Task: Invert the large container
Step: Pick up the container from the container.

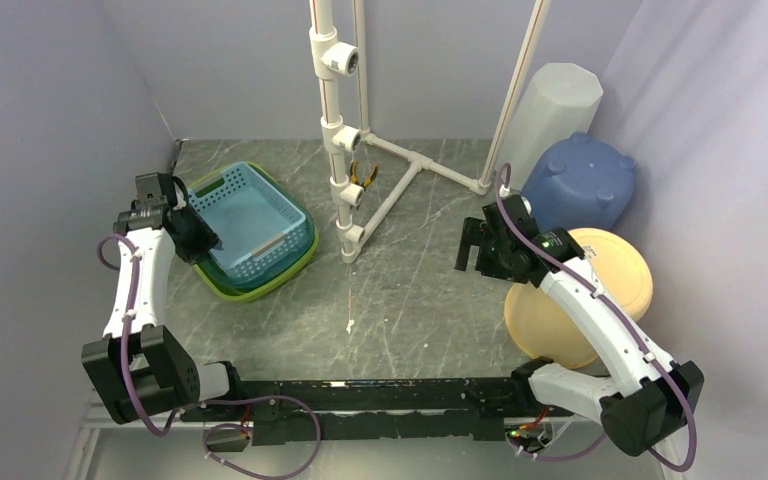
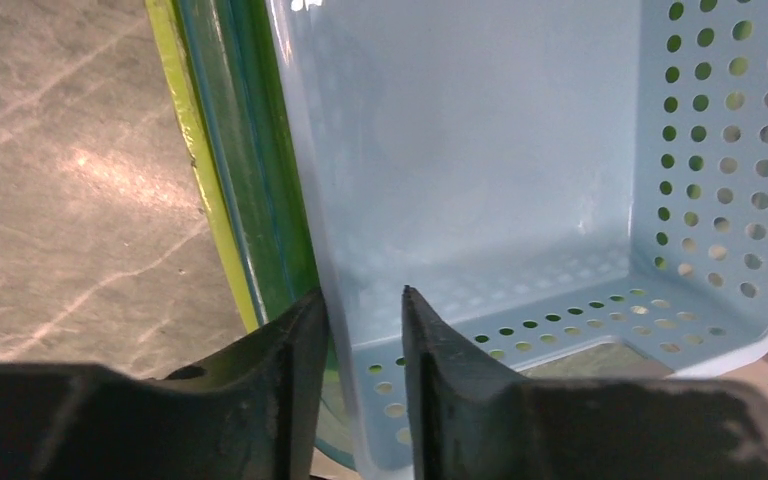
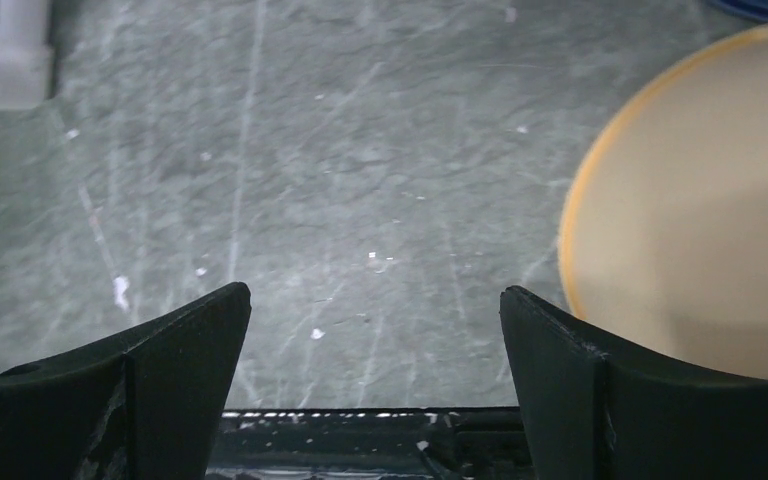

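Grip matters most here. Left fingers (image 2: 280,390) straddle a side wall of the blue basket (image 2: 480,150), narrowed to a slim gap; whether they pinch it yet I cannot tell. That basket sits nested in a green basket (image 2: 250,170) at the left of the surface (image 3: 360,150). Seat deep on the rim, clamp firmly, lift clear of the green one, then roll the wrist. Right fingers (image 3: 180,370) gape wide, holding nothing.

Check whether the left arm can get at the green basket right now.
Probably yes. The left gripper is right at it, straddling the blue basket wall, and the green basket rim lies bare just outside its outer finger. The nested blue basket crowds the inside, though.
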Available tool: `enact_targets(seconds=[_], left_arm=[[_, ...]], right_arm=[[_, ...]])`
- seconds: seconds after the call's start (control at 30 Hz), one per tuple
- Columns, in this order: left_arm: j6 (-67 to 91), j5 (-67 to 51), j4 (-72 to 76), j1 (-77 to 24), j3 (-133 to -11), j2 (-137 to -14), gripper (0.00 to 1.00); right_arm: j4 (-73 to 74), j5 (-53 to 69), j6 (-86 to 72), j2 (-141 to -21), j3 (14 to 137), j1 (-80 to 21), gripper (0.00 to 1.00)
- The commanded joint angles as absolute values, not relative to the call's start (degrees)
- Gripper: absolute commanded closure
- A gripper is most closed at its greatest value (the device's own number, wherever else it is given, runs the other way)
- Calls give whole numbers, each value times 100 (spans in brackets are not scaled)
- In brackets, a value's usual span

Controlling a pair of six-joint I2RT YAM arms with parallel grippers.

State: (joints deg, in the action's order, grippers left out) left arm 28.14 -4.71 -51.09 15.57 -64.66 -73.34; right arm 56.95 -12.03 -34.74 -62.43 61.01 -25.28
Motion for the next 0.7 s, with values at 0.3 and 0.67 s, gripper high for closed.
enact_targets(seconds=[0.3, 0.67], left_arm=[[2743, -709, -4988, 1592, -6555, -7149, 97], [3325, -874, -5178, 1591, -7010, -6228, 97]], right_arm=[[4169, 1352, -3297, -6168, 6253, -2523, 0], [831, 1825, -4810, -5077, 4839, -3459, 2]])
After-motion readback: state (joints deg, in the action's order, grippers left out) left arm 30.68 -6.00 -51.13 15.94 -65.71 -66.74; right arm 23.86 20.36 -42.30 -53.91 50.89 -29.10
